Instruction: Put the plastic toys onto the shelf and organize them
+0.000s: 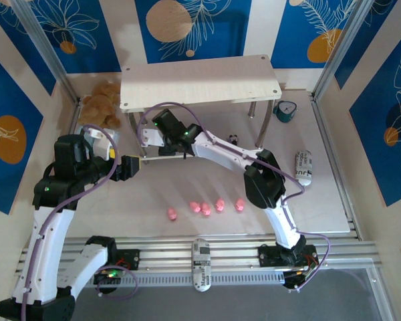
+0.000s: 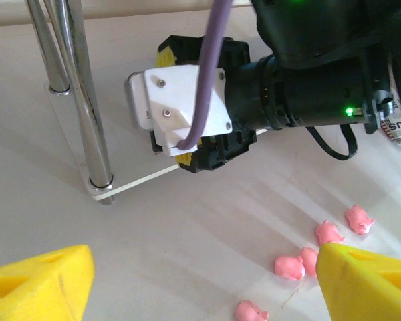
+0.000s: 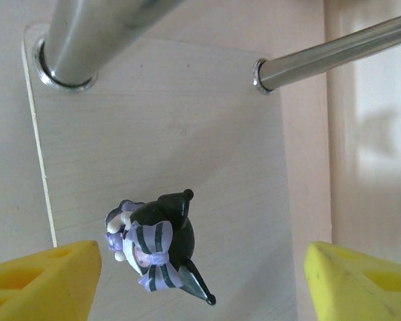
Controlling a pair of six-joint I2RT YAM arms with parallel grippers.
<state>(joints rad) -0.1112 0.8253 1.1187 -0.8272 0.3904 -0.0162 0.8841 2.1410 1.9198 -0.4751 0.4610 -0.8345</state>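
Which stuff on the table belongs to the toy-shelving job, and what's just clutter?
For the job: pink pigs, dark figurine with a striped bow, shelf.

Lying about: brown plush bear, teal clock, white printed packet.

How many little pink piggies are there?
5, all on the table: one pig alone at the left, then a row of four: second pig, third pig, fourth pig, fifth pig. The arms could hide more.
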